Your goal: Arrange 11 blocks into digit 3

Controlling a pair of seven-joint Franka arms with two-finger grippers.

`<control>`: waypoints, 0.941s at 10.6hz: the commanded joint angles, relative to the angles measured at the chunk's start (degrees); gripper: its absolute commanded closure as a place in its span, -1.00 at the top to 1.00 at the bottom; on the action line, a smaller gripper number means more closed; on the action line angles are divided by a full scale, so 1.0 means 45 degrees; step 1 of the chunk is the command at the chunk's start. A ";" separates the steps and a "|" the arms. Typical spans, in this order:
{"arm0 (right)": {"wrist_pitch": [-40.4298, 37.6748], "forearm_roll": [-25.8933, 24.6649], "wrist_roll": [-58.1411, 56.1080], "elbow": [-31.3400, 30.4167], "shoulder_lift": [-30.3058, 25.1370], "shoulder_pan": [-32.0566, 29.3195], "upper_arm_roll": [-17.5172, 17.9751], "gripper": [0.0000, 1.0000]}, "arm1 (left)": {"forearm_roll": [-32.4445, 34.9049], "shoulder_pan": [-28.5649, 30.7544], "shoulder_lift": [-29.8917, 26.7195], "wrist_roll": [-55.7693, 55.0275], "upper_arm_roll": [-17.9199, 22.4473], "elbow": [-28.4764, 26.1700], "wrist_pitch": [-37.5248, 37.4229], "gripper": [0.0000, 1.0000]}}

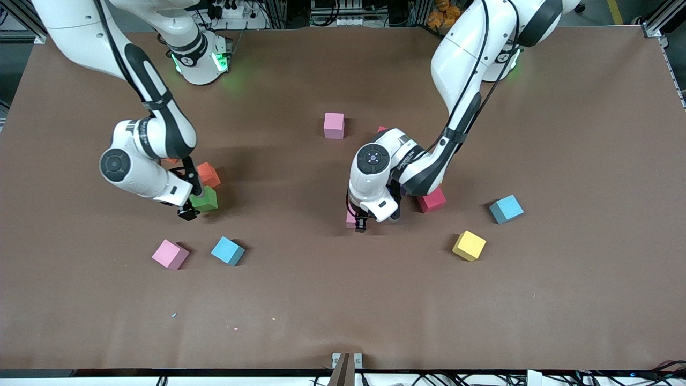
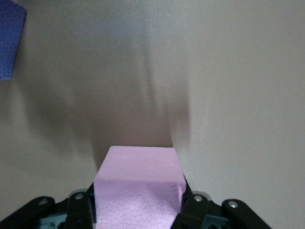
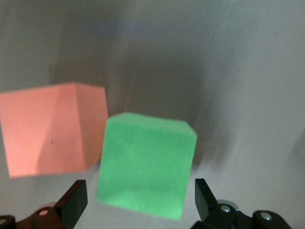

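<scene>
Risk sits in 2 places. Left gripper (image 1: 362, 224), centre frame, has its fingers closing on a pink block (image 2: 138, 191); foam could twist free. Right gripper (image 1: 188, 213), fingers apart around a green block (image 3: 145, 164), may nudge the orange block (image 3: 52, 136) touching it.

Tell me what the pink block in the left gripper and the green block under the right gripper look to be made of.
Pink block: probably foam, matte; the left wrist view shows a fine dimpled texture and no shine. Green block: likely the same foam, matte with soft edges and even colour, though its surface detail is less clear.
</scene>
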 commanded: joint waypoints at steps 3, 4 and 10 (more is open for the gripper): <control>0.0127 0.0076 0.0738 -0.0152 -0.0084 0.0098 0.0365 1.00 | 0.0328 -0.0324 -0.1435 -0.1154 -0.0079 -0.1677 -0.0342 -1.00; 0.0146 0.0076 0.0738 -0.0152 -0.0084 0.0098 0.0366 1.00 | 0.0328 -0.0519 -0.1845 -0.1214 -0.0079 -0.2302 -0.0342 -1.00; 0.0069 0.0056 0.0719 -0.0035 -0.0084 0.0059 0.0346 -0.26 | 0.0269 -0.0893 -0.3877 -0.2481 -0.0860 -0.5760 0.0435 -1.00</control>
